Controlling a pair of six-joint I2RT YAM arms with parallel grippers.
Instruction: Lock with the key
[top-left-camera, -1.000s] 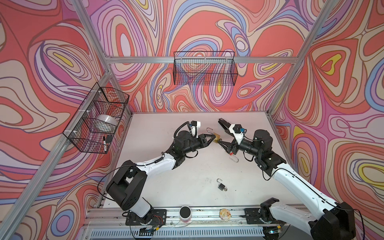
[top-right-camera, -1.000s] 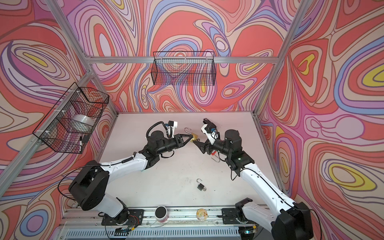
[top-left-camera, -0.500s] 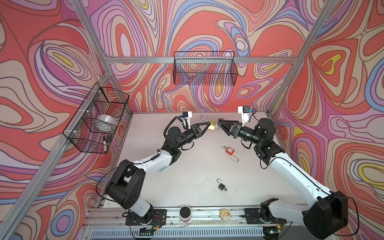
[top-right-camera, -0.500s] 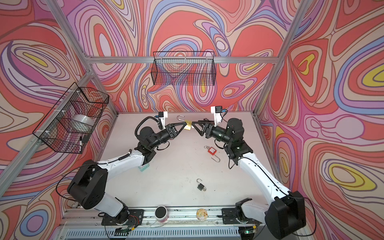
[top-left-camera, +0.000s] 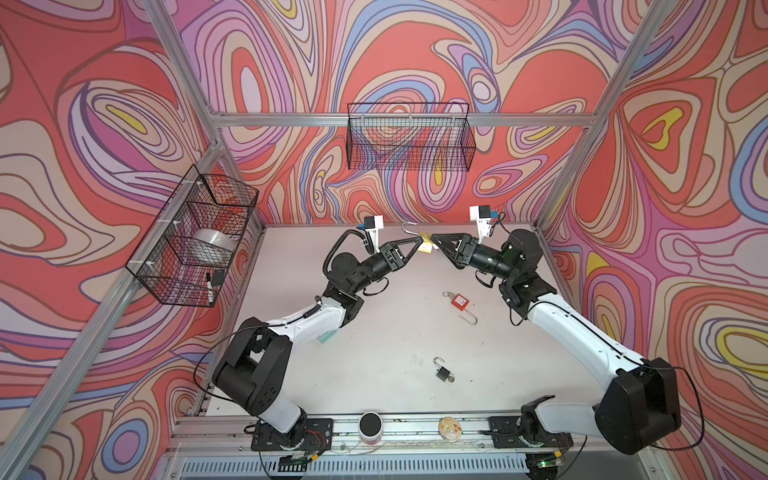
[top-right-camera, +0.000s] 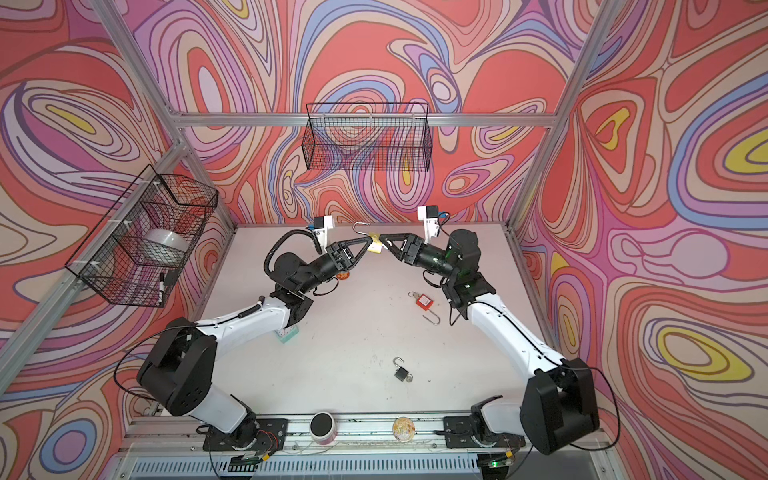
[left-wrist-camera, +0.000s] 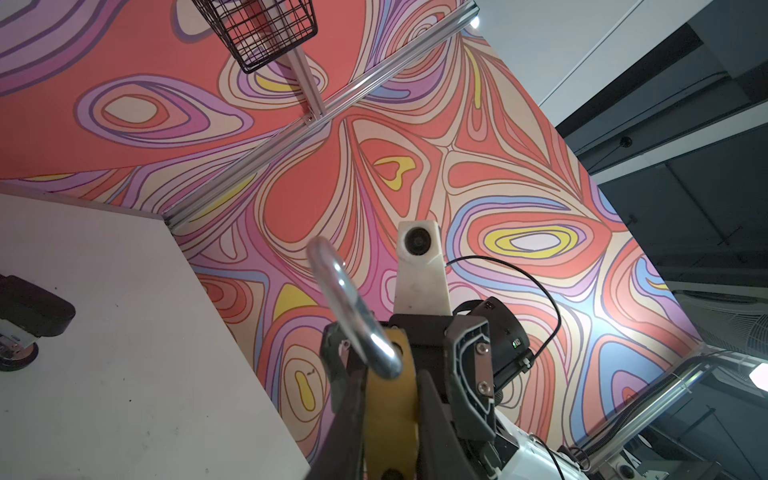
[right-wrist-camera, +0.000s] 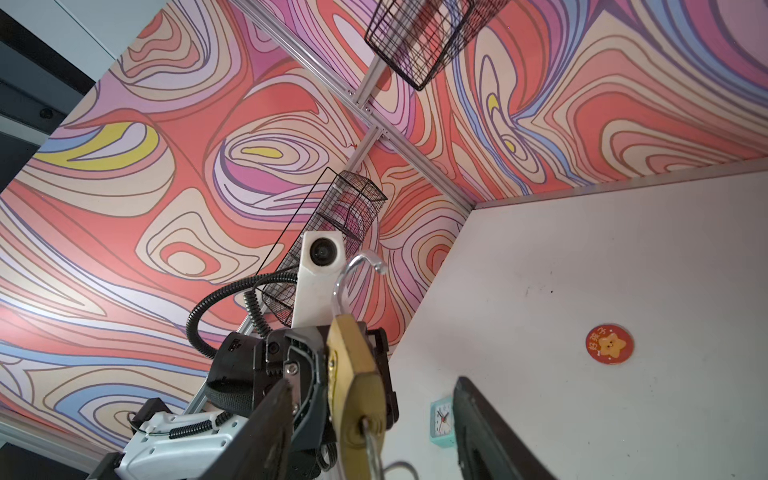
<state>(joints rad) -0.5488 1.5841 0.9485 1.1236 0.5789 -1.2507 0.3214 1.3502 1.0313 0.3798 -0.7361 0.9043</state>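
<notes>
A brass padlock (top-left-camera: 426, 246) (top-right-camera: 375, 245) with its silver shackle (top-left-camera: 409, 228) swung open hangs in the air above the back of the table. My left gripper (top-left-camera: 419, 242) (left-wrist-camera: 388, 374) is shut on the padlock's body (left-wrist-camera: 390, 399). A key (right-wrist-camera: 370, 440) sticks out of the keyhole in the padlock's (right-wrist-camera: 353, 374) underside. Facing it from the other side, my right gripper (top-left-camera: 434, 240) (right-wrist-camera: 372, 382) is open. Its fingers (right-wrist-camera: 478, 415) stand on either side of the key and padlock without touching them.
On the table lie a red padlock (top-left-camera: 459, 300) with a long shackle, a small black padlock (top-left-camera: 444, 373), a teal clock (right-wrist-camera: 442, 422) and a red round badge (right-wrist-camera: 609, 344). Wire baskets hang on the back wall (top-left-camera: 409, 137) and left wall (top-left-camera: 195, 241).
Both grippers rose higher over the table. The left carried the brass padlock up. The right turned to face it, and its jaws have narrowed around the key.
</notes>
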